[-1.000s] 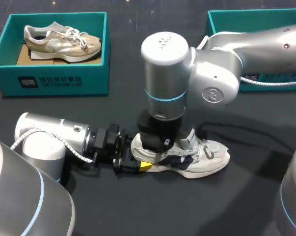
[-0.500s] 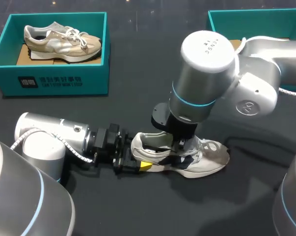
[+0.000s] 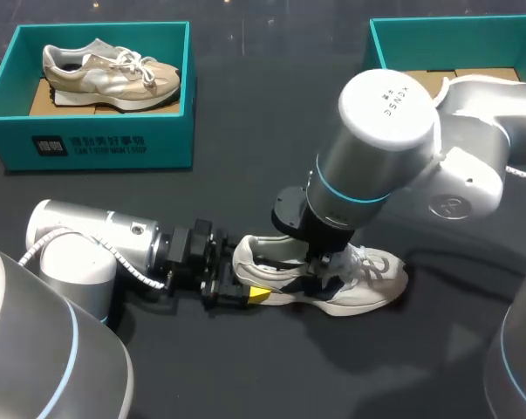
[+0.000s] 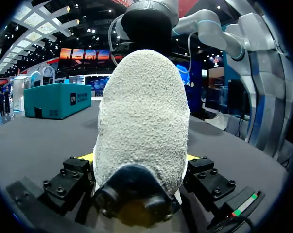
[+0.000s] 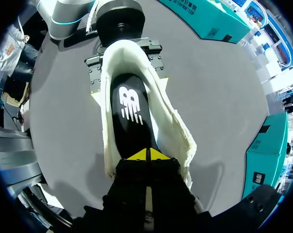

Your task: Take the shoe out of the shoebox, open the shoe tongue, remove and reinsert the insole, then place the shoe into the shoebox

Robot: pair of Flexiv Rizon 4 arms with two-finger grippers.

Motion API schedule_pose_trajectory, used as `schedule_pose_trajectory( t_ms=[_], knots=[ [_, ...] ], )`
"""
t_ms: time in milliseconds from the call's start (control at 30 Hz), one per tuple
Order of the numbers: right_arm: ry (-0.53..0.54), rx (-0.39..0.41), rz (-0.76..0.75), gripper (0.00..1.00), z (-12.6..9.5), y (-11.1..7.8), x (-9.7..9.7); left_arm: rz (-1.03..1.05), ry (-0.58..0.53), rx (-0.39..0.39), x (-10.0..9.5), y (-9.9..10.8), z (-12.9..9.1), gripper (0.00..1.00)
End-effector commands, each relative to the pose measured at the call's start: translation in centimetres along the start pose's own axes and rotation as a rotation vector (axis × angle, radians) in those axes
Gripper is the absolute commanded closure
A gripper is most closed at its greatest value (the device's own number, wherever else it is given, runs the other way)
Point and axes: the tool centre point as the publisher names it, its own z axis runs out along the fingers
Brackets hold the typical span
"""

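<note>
White shoe (image 3: 332, 284) set on its sole at mid-table (image 3: 245, 375), outside both boxes, its heel clamped from two sides by the left gripper (image 3: 245, 292). The yellow tips of the right gripper (image 5: 147, 155) are pressed together over the black insole (image 5: 131, 109), on which a white logo is printed. Black print is borne by the teal shoebox (image 3: 97, 144) holding a beige shoe (image 3: 110, 74); a second teal shoebox (image 3: 402, 35) is seen far right
</note>
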Motion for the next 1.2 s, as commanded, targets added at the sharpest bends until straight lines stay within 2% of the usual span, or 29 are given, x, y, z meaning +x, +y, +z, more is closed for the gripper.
schedule_pose_trajectory(
  t_ms=[33, 133, 167, 200, 333, 667, 900, 1100, 1133, 1200],
  knots=[
    [-0.032, 0.115, 0.003, 1.0, 1.4, 2.1, 0.6, -0.001, 0.001, -0.003, 0.0, 0.2, 0.2, 1.0],
    [-0.043, 0.122, 0.004, 0.98, 2.0, 2.3, 0.7, -0.001, 0.001, -0.003, 0.0, 0.2, 0.2, 1.0],
    [-0.045, 0.122, 0.006, 0.91, 2.3, 2.3, 0.7, -0.001, 0.001, -0.003, 0.0, 0.2, 0.2, 1.0],
    [-0.045, 0.119, 0.008, 0.9, 2.5, 2.2, 0.7, -0.001, 0.001, -0.003, 0.0, 0.2, 0.2, 1.0],
    [-0.058, 0.112, 0.03, 0.73, 3.5, 1.8, 0.6, -0.001, 0.001, -0.003, 0.0, 0.2, 0.2, 1.0],
    [-0.07, 0.102, 0.055, 0.58, 4.9, 0.5, -0.1, -0.001, 0.001, -0.003, 0.0, 0.2, 0.2, 1.0],
    [0.038, 0.138, 0.017, 0.49, 7.4, 0.3, -0.1, -0.001, 0.001, -0.003, 0.0, 0.2, 0.2, 1.0],
    [0.108, 0.165, -0.016, 0.52, 8.8, 0.5, 1.5, -0.001, 0.001, -0.003, 0.0, 0.2, 0.2, 1.0],
    [0.118, 0.168, -0.02, 0.57, 8.9, 0.5, 1.9, -0.001, 0.001, -0.003, 0.0, 0.2, 0.2, 1.0],
    [0.13, 0.178, -0.021, 0.81, 9.2, 0.3, 2.5, -0.001, 0.001, -0.003, 0.0, 0.2, 0.2, 1.0]
  ],
)
